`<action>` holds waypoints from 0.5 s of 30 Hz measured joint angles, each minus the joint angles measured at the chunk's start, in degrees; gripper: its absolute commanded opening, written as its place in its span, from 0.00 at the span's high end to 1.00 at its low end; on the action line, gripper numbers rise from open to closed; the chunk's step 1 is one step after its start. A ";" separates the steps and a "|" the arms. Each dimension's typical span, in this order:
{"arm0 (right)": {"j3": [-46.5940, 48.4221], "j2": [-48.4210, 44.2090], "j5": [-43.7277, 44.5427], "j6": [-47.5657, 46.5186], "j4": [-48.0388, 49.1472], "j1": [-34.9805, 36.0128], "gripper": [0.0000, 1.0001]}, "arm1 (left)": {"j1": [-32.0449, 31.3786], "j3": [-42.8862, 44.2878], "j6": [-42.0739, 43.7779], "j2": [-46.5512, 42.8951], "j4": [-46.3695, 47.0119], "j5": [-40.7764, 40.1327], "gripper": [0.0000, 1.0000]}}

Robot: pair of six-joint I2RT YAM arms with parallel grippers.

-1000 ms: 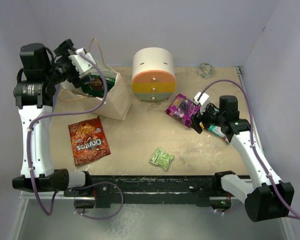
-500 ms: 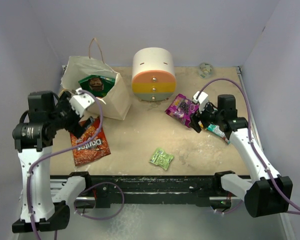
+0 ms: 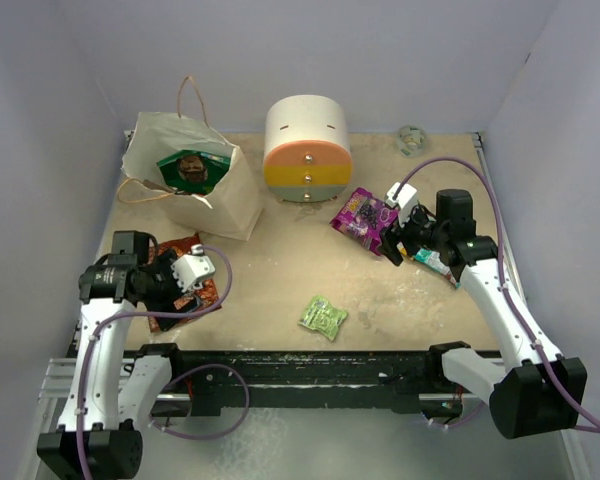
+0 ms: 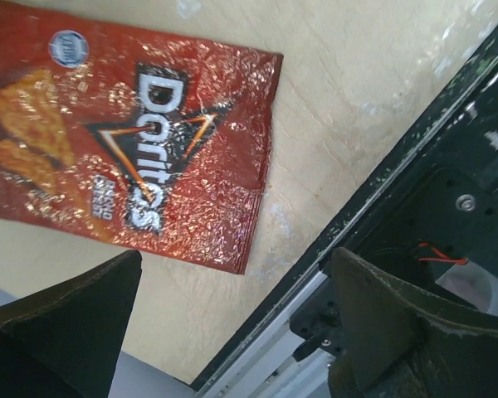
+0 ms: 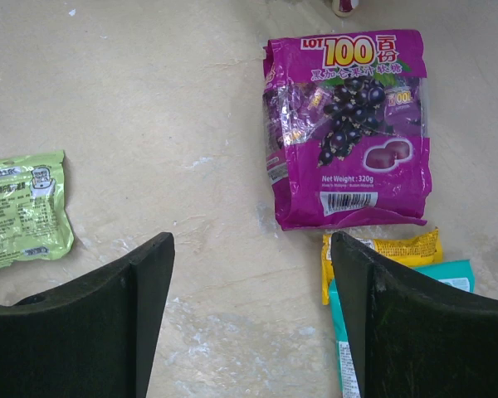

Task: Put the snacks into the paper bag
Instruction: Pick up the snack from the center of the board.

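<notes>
My left gripper is hovering wide open, empty, over the Doritos packet lying crosswise, top pointing frame-right.

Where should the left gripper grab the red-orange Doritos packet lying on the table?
Probably the crimped end seam of the red-orange crinkly Doritos packet, coming straight down. It lies flat on the beige table, so only a thin edge fits the jaws; the open left gripper hangs by that seam.

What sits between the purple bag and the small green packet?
Only bare table between the purple bag and green packet, as the right wrist view shows.
</notes>
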 measured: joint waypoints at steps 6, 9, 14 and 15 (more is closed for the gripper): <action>-0.02 -0.11 0.07 -0.44 0.00 0.00 0.21 | 0.00 -8.46 6.03 4.07 8.35 -1.79 0.02; -0.02 -0.11 0.28 -0.74 0.00 0.00 0.21 | -0.31 -12.04 8.13 5.79 13.35 -2.73 0.03; -0.02 -0.04 1.38 -1.11 -0.04 0.00 0.20 | -4.07 -17.14 9.05 8.85 21.70 -5.20 0.03; -0.02 -0.04 1.53 -1.11 -0.04 0.00 0.20 | -5.09 -17.81 8.98 9.27 22.84 -5.60 0.03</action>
